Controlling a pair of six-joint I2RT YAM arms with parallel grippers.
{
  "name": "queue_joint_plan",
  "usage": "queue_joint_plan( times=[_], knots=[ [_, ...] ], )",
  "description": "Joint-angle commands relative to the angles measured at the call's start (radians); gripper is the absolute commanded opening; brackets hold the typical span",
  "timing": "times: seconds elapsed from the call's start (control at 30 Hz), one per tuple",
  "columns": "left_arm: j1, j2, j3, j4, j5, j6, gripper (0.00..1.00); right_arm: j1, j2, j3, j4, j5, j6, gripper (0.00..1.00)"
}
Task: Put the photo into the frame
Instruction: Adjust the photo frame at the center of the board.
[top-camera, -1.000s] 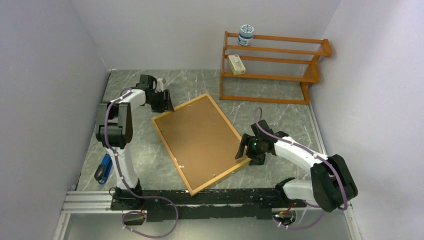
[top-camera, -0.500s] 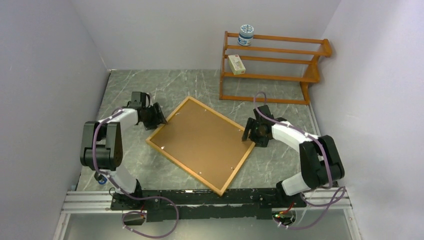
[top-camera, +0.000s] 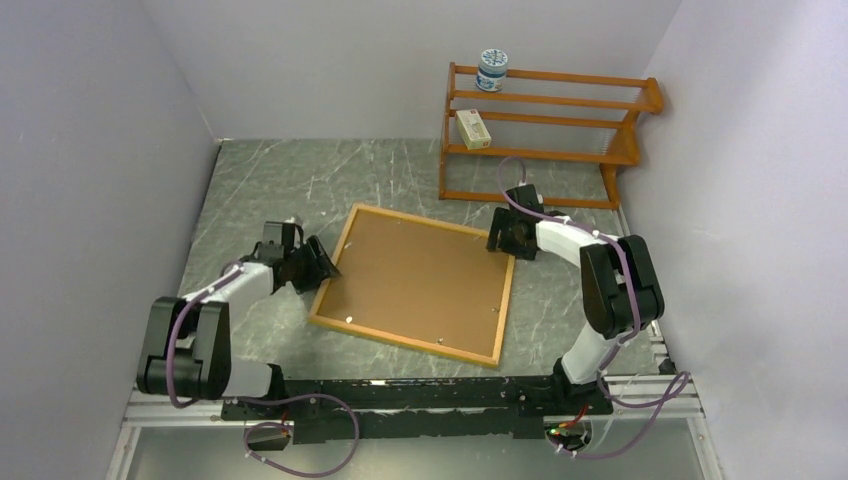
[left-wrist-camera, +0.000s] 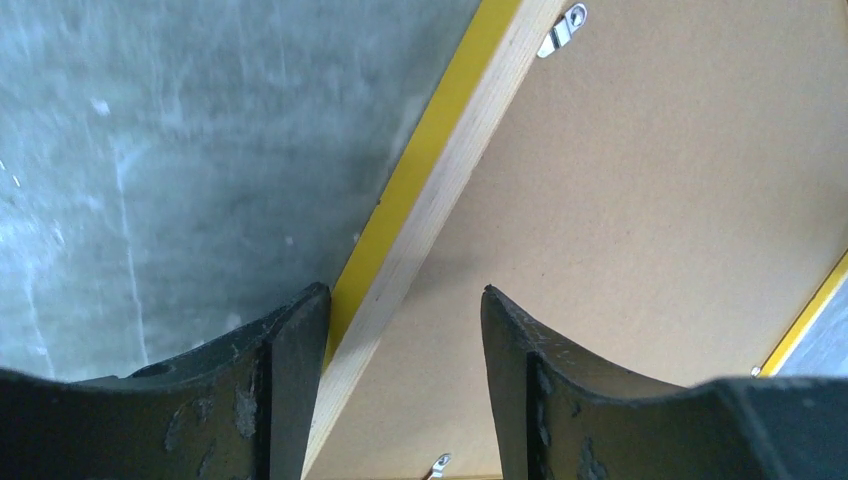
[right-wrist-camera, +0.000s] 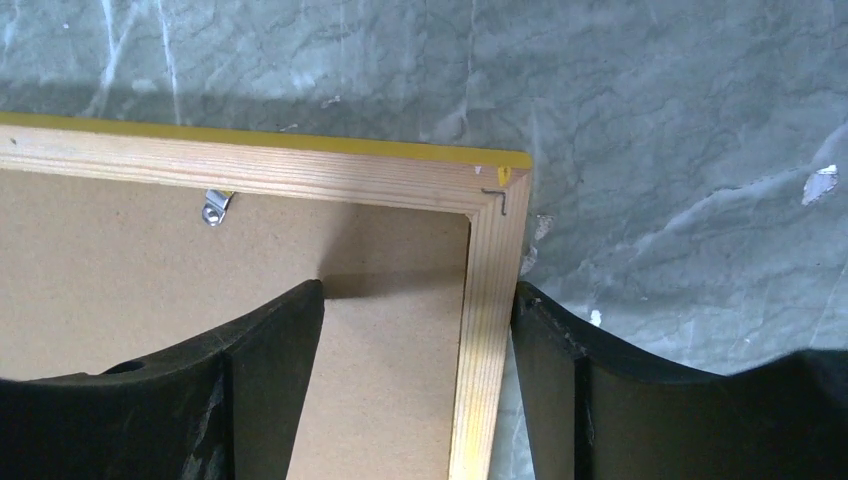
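The frame (top-camera: 400, 335) lies face down on the table, light wood back up, with a brown backing board (top-camera: 420, 280) in it. The photo is not visible. My left gripper (top-camera: 318, 265) is open at the frame's left edge; in the left wrist view the left gripper (left-wrist-camera: 405, 292) straddles the wood rail (left-wrist-camera: 440, 190), one finger against its yellow side. My right gripper (top-camera: 503, 240) is open at the far right corner; in the right wrist view the right gripper (right-wrist-camera: 418, 290) straddles the right rail (right-wrist-camera: 490, 330), one finger over the backing board (right-wrist-camera: 150, 260).
An orange-brown shelf rack (top-camera: 545, 135) stands at the back right, holding a jar (top-camera: 492, 70) and a small box (top-camera: 473, 128). Small metal clips (left-wrist-camera: 562, 30) (right-wrist-camera: 215, 208) sit on the frame's inner edge. Walls close in left, back and right.
The frame has turned counterclockwise on the table, from a steep diagonal to nearly square. My left gripper moved nearer with its edge; my right gripper moved farther away with its corner.
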Motion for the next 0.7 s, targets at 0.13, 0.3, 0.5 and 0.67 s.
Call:
queue_joint_plan(
  times=[0.13, 0.3, 0.5, 0.67],
  knots=[
    [-0.074, -0.127, -0.167, -0.096, 0.195, -0.131, 0.59, 0.045, -0.057, 0.055, -0.037, -0.002, 0.080, 0.76],
    [-0.073, -0.177, -0.148, -0.147, 0.103, -0.116, 0.74, 0.047, -0.120, 0.124, -0.174, 0.144, 0.135, 0.82],
    [-0.074, -0.203, -0.069, -0.199, -0.005, -0.112, 0.75, 0.101, -0.180, 0.139, -0.135, 0.061, 0.173, 0.80],
    [-0.074, -0.163, -0.040, -0.170, -0.017, -0.106, 0.57, 0.218, -0.154, 0.150, -0.033, -0.061, 0.254, 0.71]
  ],
)
